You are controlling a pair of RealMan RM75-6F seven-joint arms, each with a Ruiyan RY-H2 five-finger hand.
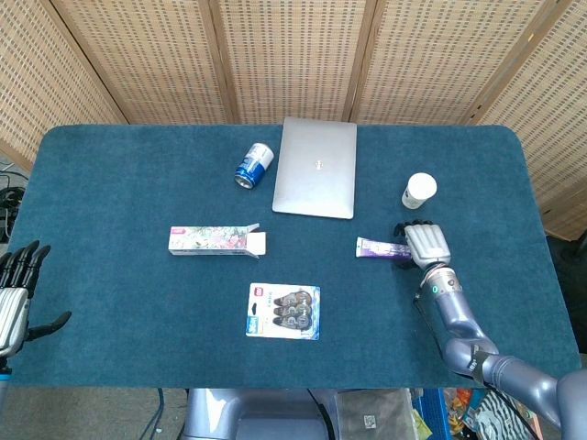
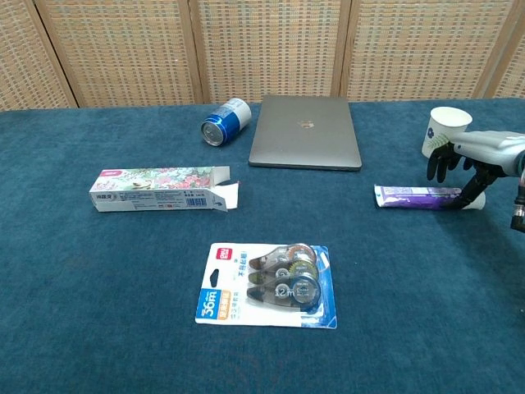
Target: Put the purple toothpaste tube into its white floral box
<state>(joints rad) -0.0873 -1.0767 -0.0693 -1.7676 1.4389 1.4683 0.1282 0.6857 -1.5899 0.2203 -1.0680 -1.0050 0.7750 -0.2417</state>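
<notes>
Toothpaste tube [image 2: 420,196] lies flat on the counter [image 1: 110,183], right of centre, with the right robot hand [image 1: 426,244] arched over its cap end, fingers [image 2: 440,162] spread and not yet closed. A shallow pinch could let it slip, or nudge the paper cup [image 2: 444,133] just behind. Floral box [image 2: 160,189] sits far left. Left robot hand [image 1: 18,293] hovers wide, empty, at the near-left edge.

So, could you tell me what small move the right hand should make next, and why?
Probably close its fingers on the purple toothpaste tube. The right hand is over the tube's cap end with its fingers arched around it, but the tube lies flat on the table, not lifted. The white floral box waits far to the left, its flap open towards the tube.
</notes>
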